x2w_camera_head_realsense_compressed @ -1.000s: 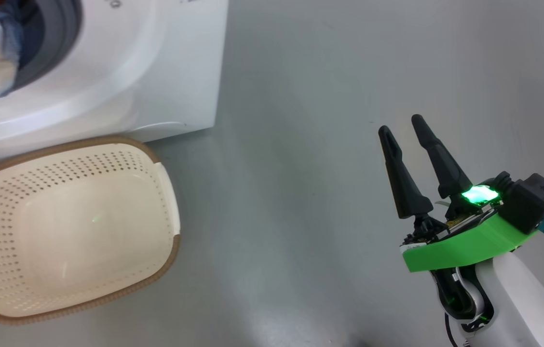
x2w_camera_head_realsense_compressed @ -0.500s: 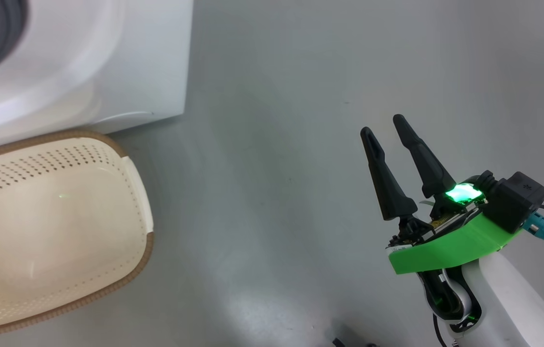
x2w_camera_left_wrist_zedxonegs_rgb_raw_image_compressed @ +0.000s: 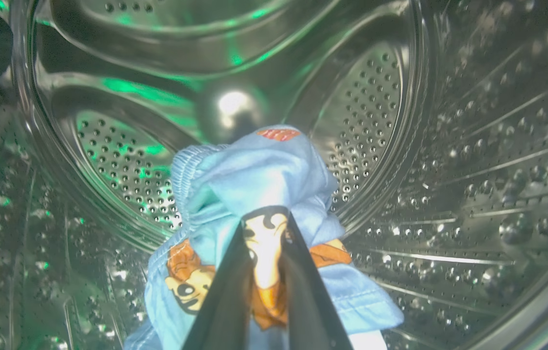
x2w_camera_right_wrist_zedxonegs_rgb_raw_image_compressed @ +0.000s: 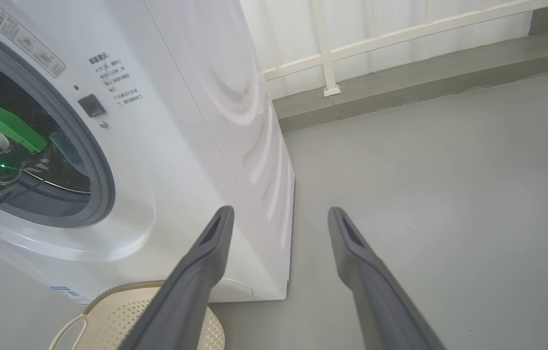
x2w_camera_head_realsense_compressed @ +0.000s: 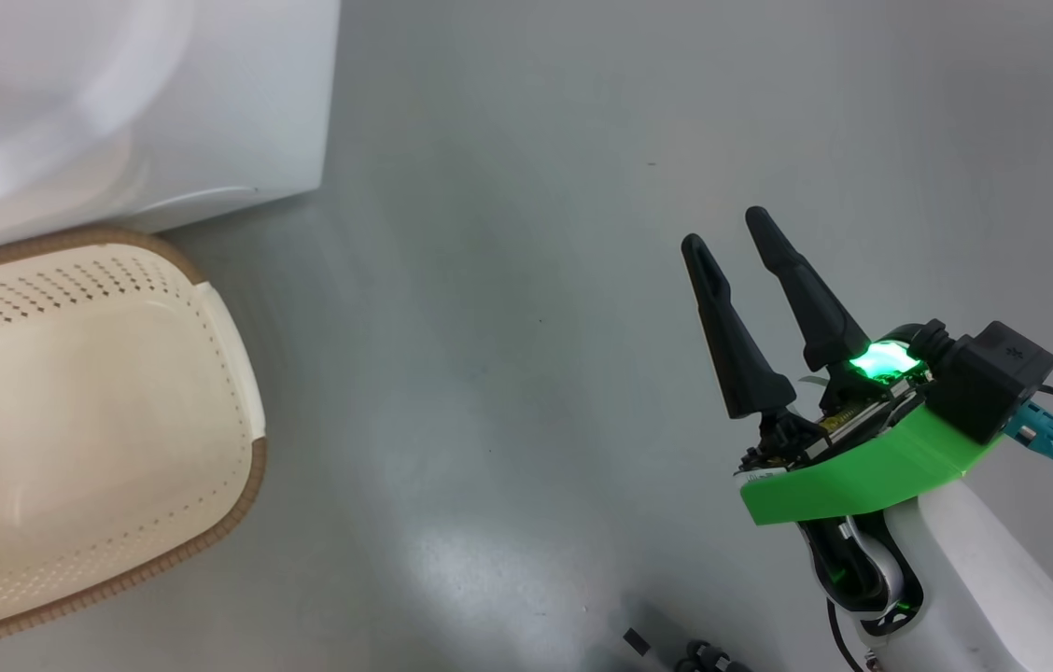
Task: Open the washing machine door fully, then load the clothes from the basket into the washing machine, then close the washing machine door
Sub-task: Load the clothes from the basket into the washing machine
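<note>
The left gripper (x2w_camera_left_wrist_zedxonegs_rgb_raw_image_compressed: 265,218) was inside the washing machine (x2w_camera_left_wrist_zedxonegs_rgb_raw_image_compressed: 400,121). Its fingers were pinched tight on the clothes (x2w_camera_left_wrist_zedxonegs_rgb_raw_image_compressed: 259,170), a blue bundle with orange faces. The basket (x2w_camera_head_realsense_compressed: 252,481) sat on the grey floor (x2w_camera_head_realsense_compressed: 508,280), just in front of the machine. Well off to the right, the right gripper (x2w_camera_head_realsense_compressed: 723,227) hung over the floor, its fingers spread wide and holding nothing.

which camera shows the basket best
Head view: the basket lies open from above, bare inside and brown rim plain. Right wrist view catches just a rim corner; left wrist view faces the drum.
</note>
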